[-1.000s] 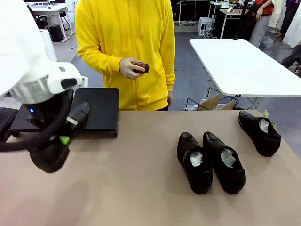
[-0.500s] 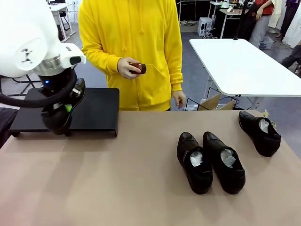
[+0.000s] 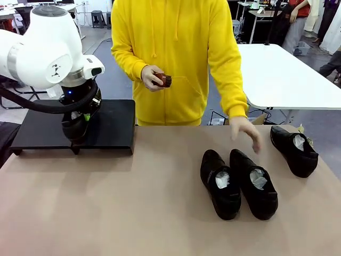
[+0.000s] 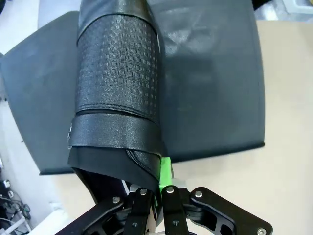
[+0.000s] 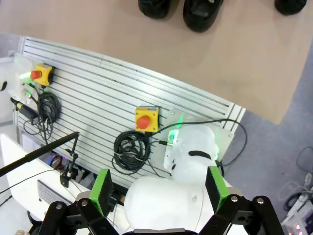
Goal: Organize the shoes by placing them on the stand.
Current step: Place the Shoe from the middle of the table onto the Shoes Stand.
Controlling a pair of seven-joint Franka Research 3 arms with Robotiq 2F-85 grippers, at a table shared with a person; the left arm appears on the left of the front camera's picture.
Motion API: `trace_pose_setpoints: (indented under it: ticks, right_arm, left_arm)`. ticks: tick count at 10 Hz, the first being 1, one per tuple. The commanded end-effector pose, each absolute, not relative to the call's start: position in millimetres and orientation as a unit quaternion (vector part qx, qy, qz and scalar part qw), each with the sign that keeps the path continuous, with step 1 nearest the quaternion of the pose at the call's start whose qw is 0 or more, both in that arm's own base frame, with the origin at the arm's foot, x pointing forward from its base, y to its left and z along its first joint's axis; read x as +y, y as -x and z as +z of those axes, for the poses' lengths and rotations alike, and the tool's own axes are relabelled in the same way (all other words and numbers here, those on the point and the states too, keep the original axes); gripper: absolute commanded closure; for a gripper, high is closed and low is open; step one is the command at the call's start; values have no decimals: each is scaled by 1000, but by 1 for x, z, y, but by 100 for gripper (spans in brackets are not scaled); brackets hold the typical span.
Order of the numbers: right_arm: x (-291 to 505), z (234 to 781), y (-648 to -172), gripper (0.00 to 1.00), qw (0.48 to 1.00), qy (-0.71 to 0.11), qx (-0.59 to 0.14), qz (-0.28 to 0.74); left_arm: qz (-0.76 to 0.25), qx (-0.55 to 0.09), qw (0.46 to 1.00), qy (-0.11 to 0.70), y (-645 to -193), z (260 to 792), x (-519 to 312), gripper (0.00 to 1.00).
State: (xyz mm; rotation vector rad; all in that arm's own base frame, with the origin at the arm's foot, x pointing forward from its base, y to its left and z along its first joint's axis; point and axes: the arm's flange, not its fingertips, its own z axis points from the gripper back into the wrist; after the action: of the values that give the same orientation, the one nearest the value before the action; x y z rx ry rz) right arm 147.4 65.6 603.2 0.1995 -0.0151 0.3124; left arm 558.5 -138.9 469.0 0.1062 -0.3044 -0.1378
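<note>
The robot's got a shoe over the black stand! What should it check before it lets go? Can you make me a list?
1. Grip: left hand shut on the shoe: ok.
2. Place: shoe over the stand, not the table: ok.
3. Sole resting on the stand: cannot tell.
4. Bare stand beside the shoe for more: ok.
5. The person's hand away from the stand, near the pair of shoes: ok.
6. The right hand open and far from the stand: ok.

White arm [image 3: 42, 53], black cable [image 3: 32, 104]
</note>
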Motion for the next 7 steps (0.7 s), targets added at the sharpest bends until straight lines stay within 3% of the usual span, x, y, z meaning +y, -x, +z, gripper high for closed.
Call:
trace_pose_setpoints:
  ticks: [1, 7]
  right_arm:
    - [66, 602, -147, 0, 981, -106, -6, 164]
    - [66, 602, -147, 0, 981, -106, -6, 164]
  left_arm:
    - [-48, -182, 981, -54, -570, 465, -144, 100]
    - [-37, -184, 978, -86, -591, 441, -150, 100]
